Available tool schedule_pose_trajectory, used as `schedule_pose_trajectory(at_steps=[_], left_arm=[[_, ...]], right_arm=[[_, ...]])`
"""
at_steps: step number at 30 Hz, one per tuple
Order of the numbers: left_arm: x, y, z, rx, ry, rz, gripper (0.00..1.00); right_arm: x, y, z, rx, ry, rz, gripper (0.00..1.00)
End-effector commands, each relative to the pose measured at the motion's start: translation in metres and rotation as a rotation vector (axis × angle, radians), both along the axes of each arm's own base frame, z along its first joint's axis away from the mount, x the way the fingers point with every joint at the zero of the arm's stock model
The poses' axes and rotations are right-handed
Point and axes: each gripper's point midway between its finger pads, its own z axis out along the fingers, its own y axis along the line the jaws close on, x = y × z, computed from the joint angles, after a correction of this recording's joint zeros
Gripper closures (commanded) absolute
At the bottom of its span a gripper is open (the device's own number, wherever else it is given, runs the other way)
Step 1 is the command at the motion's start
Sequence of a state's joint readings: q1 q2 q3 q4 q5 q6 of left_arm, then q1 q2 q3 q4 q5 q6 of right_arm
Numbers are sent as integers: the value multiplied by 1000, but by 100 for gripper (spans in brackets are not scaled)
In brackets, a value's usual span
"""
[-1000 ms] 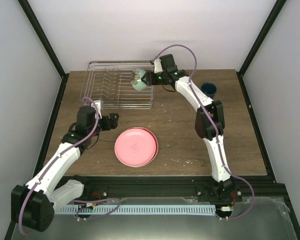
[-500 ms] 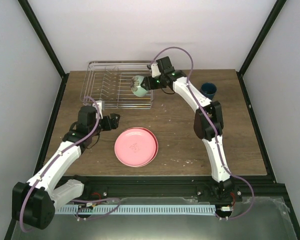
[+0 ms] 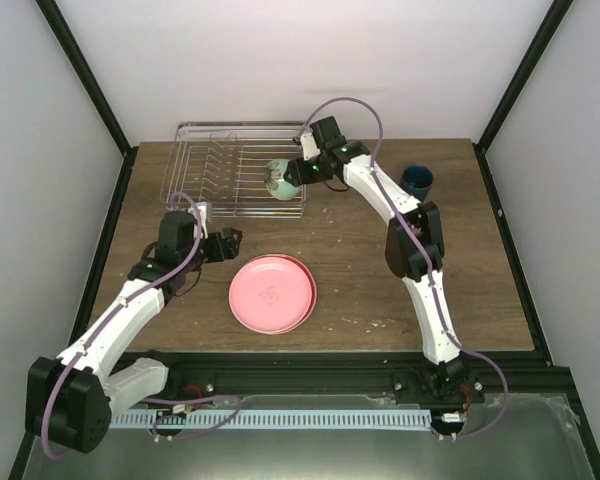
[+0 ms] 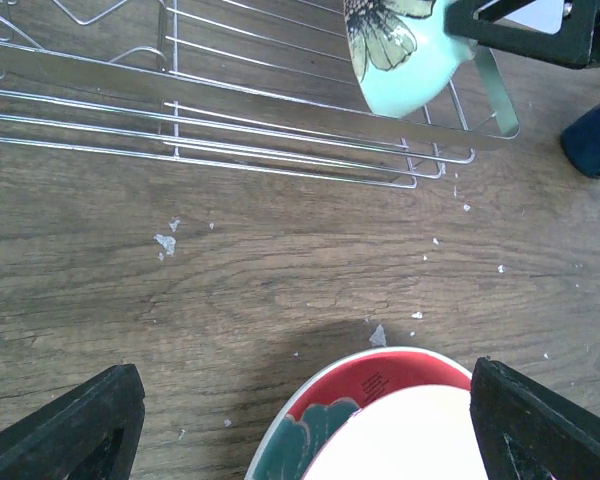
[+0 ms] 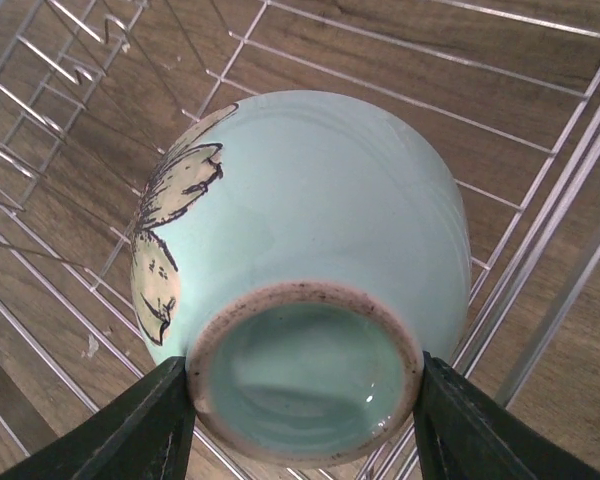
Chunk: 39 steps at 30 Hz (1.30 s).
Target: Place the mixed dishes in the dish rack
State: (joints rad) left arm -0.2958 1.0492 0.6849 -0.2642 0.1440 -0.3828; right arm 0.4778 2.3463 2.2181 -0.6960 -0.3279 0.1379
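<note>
From above, the right gripper (image 3: 298,172) is clamped on the mint-green bowl (image 3: 279,178), which is tipped on its side over the near right corner of the dish rack (image 3: 220,165). The rack stands at the far left of the table (image 3: 480,290). The blue cup (image 3: 417,179) stands apart to the right. The pink plate (image 3: 272,292) lies mid-table on another plate, and the left gripper (image 3: 226,240) hovers just left of them.

In the left wrist view, the fingers (image 4: 75,430) are spread wide with nothing between them, over bare wood and the rim of the floral plate (image 4: 330,405) (the pink plate on top of it washes out pale). The bowl (image 4: 400,60) hangs just inside the rack's (image 4: 280,110) front rail.

In the right wrist view, the fingers (image 5: 130,430) press either side of the bowl's (image 5: 310,240) foot, with the rack wires (image 5: 540,200) beneath. Whether the bowl touches them cannot be told.
</note>
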Motion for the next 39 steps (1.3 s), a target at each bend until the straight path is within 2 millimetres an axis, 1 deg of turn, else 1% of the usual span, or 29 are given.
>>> schedule_pose_trajectory(at_steps=[1,10,13,17,25,39], left_arm=[[3,-2,6,-13,-18,-8,10],[4,-3,4,-14,-14,-12,10],[3,-3,3,-15,-12,-15,10],[3,-3,3,-17,-12,-14,10],[3,-4,1,-21,-5,-16,10],[3,-5,0,-23,1,-16,10]], right_arm=[[1,19,25,17,-76,51,43],[-13,23,9,-63,-53,86,43],[-16,21,4,-93,-44,82,43],[-18,13,-3,-140,-31,60,43],[-22,3,-8,-185,-20,38,42],[-25,2,-13,-197,-8,38,35]])
